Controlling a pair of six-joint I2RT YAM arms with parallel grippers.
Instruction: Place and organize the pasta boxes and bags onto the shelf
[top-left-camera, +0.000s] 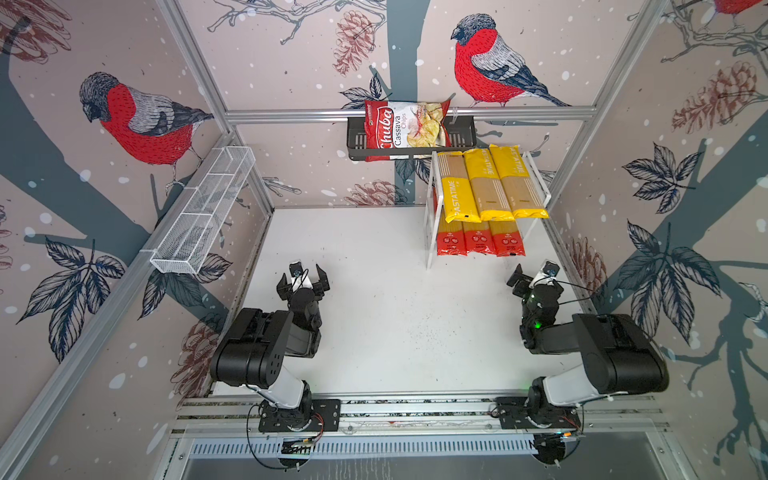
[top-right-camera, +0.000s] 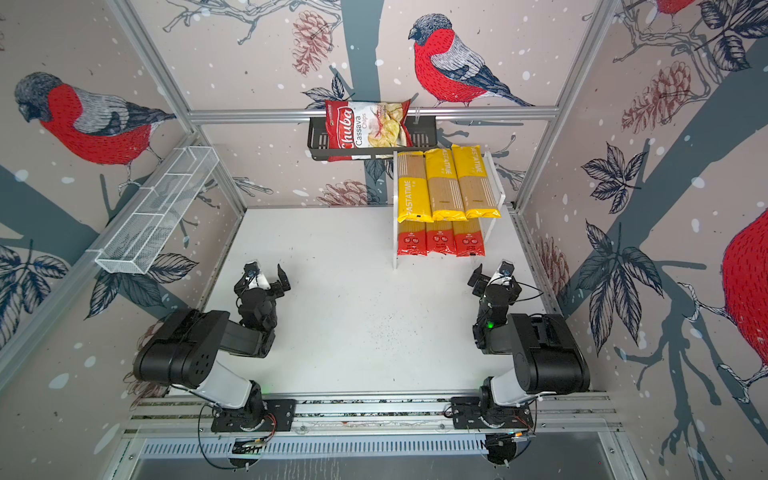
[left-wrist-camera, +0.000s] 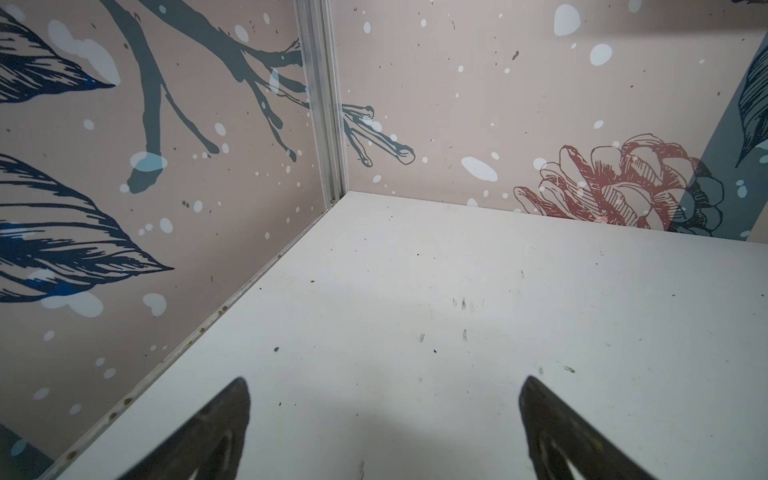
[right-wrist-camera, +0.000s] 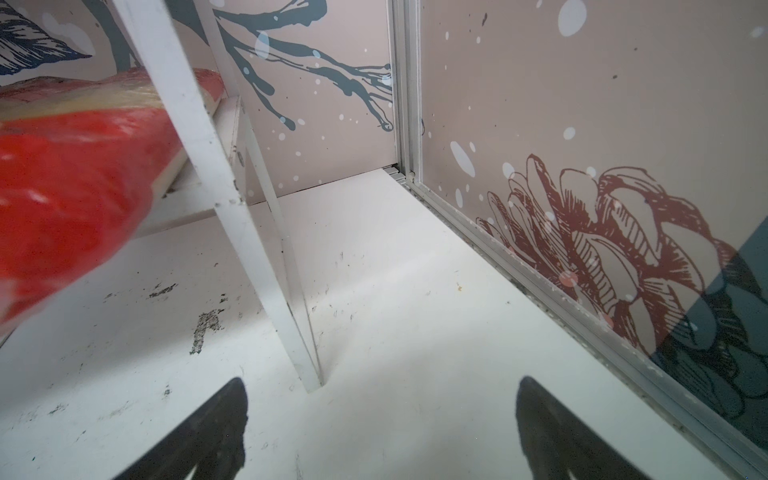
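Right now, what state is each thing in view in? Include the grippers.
shelf, upright, packs on both boards
yellow PASTATIME packs, three lying side by side on the top board
red spaghetti packs, three lying side by side on the lower board
chips bag, propped in the black basket
white wire basket, mounted on the side rail, nothing seen inside
left gripper, open, holding nothing
right gripper, open, holding nothing

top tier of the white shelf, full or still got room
Full: three yellow PASTATIME packs lie flat, side by side, on the top board of the white shelf, covering it from one side frame to the other.
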